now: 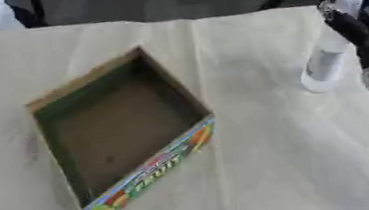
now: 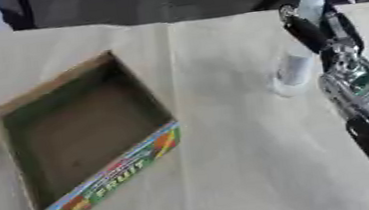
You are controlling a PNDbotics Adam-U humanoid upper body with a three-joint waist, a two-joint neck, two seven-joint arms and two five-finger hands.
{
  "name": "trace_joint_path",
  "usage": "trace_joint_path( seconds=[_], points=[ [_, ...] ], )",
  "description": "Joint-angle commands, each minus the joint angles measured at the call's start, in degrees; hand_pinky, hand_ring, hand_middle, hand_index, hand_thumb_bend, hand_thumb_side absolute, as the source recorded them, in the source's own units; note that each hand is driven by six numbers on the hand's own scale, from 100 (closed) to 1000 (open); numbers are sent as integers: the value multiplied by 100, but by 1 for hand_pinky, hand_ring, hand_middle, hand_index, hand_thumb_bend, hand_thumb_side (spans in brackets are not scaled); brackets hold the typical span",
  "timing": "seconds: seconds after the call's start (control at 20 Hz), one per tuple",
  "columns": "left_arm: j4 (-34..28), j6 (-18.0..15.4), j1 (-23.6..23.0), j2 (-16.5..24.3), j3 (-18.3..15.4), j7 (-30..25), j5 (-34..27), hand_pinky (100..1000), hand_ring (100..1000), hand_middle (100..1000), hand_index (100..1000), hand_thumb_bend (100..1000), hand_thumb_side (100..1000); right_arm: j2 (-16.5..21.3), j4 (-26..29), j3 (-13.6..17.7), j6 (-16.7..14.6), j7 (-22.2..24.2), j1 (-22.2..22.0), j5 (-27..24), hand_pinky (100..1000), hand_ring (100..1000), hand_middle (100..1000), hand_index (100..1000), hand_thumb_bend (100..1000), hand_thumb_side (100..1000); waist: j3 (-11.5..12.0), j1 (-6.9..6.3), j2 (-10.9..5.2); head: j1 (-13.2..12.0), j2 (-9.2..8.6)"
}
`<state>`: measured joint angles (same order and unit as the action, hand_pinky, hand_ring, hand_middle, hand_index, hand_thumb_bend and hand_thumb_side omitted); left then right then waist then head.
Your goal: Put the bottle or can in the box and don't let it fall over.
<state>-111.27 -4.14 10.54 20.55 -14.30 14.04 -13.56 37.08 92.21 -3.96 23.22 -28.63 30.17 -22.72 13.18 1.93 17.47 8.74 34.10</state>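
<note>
While empty, square cardboard box, white cylindrical bottle

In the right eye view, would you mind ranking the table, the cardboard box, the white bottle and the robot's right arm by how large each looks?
1. Table, which fills most of the view.
2. Cardboard box.
3. Right arm, though it looks bigger for being nearer the camera, so its place beside the box is unsure.
4. White bottle.
</note>
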Motion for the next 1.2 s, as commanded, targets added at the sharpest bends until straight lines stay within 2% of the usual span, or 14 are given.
trace_joint_path(
  seconds=[0.05, 0.75, 1.2],
  points=[
    [-121, -6, 47, 85, -30, -16, 50, 1000, 674, 756, 781, 553, 344, 161, -46, 20, -28, -5, 63, -15, 1000, 1000, 1000, 1000, 100, 506, 19, -12, -53, -1, -69],
    [-128, 1, 49, 69, -39, -11, 56, 1000, 671, 754, 776, 538, 347, -8, -360, -18, -104, 29, -131, 373, 1000, 1000, 1000, 1000, 100, 455, 2, -20, -27, -49, -49],
    [-132, 4, 43, 58, -40, -11, 59, 1000, 670, 753, 774, 530, 348, -72, -714, -58, -249, 372, -221, 768, 1000, 1000, 1000, 1000, 100, 444, 1, -33, -18, -67, -71]
  ],
)
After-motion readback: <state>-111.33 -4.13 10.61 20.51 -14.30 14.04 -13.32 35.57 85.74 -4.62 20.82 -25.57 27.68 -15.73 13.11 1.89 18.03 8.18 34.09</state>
